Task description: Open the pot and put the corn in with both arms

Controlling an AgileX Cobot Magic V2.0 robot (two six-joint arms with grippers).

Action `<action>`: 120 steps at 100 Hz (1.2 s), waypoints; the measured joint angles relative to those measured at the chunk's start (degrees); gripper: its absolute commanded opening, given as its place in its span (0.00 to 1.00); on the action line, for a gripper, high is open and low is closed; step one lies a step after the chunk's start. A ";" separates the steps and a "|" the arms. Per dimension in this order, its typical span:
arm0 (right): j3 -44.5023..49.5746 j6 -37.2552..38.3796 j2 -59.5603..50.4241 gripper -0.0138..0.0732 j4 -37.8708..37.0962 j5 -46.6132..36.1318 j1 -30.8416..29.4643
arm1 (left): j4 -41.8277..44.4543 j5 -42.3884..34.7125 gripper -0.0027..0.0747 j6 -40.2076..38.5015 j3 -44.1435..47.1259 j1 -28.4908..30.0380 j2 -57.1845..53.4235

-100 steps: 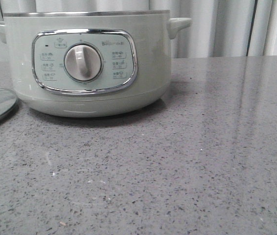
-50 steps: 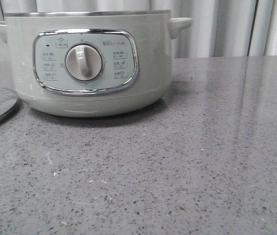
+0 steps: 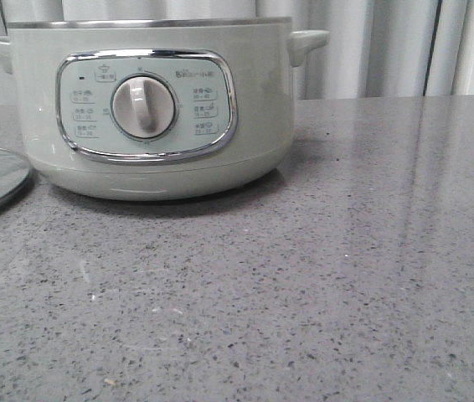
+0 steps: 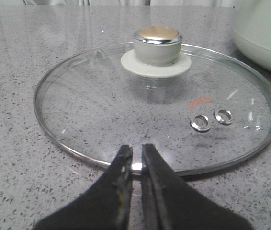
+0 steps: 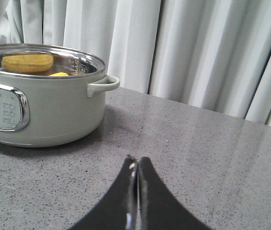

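Two black grippers show, one in each wrist view, and neither holds anything. On the grey speckled table (image 3: 346, 276) stands the pot (image 3: 149, 109), a large round pale grey-green cooker with a steel rim, a chrome-framed control panel (image 3: 146, 105) and a round dial (image 3: 142, 106) at the panel's middle. One side handle (image 3: 306, 42) juts from the pot's right side in the front view. The pot is open, with no lid on it.

Inside the pot, the right wrist view shows the corn (image 5: 59, 74) as a small yellow patch just above the near rim; most of the cob is hidden by the pot's wall. A larger yellow shape on the shiny inner wall behind it looks like its reflection.

Beside the pot, on the robot's left, the glass lid (image 4: 102, 110) lies flat on the table, close to the pot but apart from it. Its knob (image 4: 157, 42) faces up, with a gold-coloured top and a pale base. Two small metal vent rings (image 4: 212, 120) sit in the glass.

The left gripper (image 4: 136, 160) has its fingers nearly together, with a narrow gap, at the lid's metal edge; whether they pinch the rim cannot be told. The right gripper (image 5: 136, 168) is closed and empty above bare table, well apart from the pot. Pale curtains (image 5: 197, 52) hang behind the table.
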 measured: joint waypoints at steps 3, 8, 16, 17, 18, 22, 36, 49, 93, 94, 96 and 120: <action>0.00 0.00 0.00 0.08 0.00 0.00 0.00 | 0.00 0.00 0.01 0.00 0.00 0.00 0.00; 0.09 0.00 0.00 0.08 -0.97 0.00 -0.39 | 0.00 0.00 0.01 0.00 0.00 0.00 0.00; 0.09 0.00 0.00 0.08 -4.04 -0.25 -1.97 | 0.00 0.00 0.01 0.00 0.00 0.00 0.00; 0.09 0.00 0.00 0.08 -4.28 -0.25 -2.19 | 0.00 0.00 0.01 0.00 0.00 0.00 0.00; 0.09 0.00 0.00 0.08 -4.58 -0.36 -2.69 | 0.00 0.00 0.01 0.00 0.00 0.00 0.00; 0.09 0.00 0.00 0.08 -4.97 -0.54 -4.13 | 0.00 0.00 0.01 0.00 0.00 0.00 0.00; 2.86 0.00 -0.10 0.08 -5.80 -3.58 -11.77 | 0.00 0.00 0.01 0.00 0.00 0.00 0.00; 6.71 0.00 -0.10 0.08 -5.40 -7.51 -17.81 | 0.00 0.00 0.01 0.00 0.00 0.00 0.00; 21.04 -1.17 -0.10 0.08 8.79 -22.85 -23.64 | 0.00 0.00 0.01 0.00 0.00 0.00 0.00; 21.04 -1.47 -0.10 0.08 8.82 -22.63 -23.66 | 0.00 0.00 0.01 0.00 0.00 0.00 0.00; 21.04 -1.81 -0.10 0.08 9.08 -21.98 -23.83 | 0.00 0.00 0.01 0.00 0.00 0.00 0.00; 21.04 -3.03 -0.10 0.08 9.82 -11.24 -26.01 | 0.00 0.00 0.01 0.00 0.00 0.00 0.00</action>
